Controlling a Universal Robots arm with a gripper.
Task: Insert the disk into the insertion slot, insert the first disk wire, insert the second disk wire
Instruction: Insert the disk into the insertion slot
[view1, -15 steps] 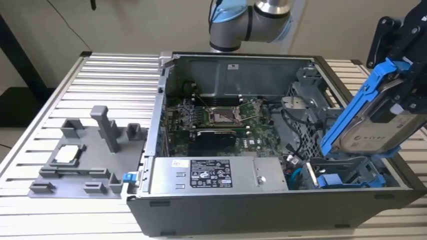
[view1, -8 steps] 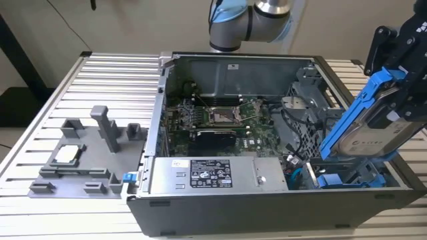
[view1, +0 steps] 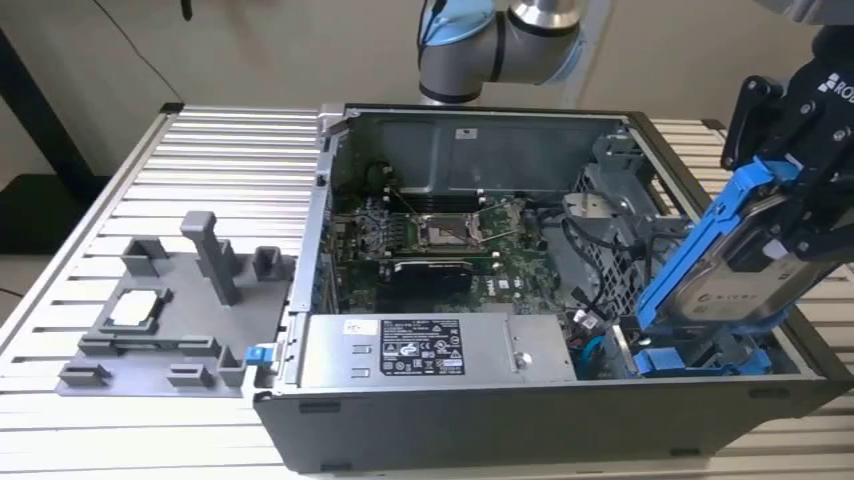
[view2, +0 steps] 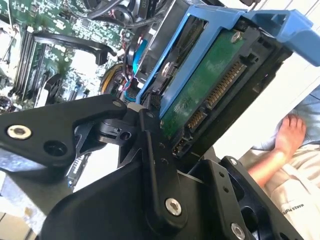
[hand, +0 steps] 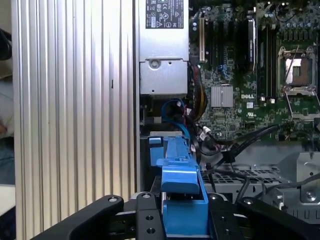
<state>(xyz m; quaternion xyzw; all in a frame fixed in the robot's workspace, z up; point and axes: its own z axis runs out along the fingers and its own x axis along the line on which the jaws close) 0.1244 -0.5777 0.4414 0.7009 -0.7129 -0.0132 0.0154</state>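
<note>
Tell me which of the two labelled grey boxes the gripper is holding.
The disk in the blue frame, tilted at the exterior view's right. The power-supply box lies flat in the case, apart from the gripper.

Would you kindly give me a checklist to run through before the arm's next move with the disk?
1. Grip: ok; the gripper is shut on the disk.
2. Disk seated: not ok; it stands tilted, upper end above the case.
3. Lower end aligned with the insertion slot: cannot tell.
4. Slot free of wires: cannot tell; they lie close beside it.
5. Person clear: cannot tell; a hand shows beyond the disk.
</note>
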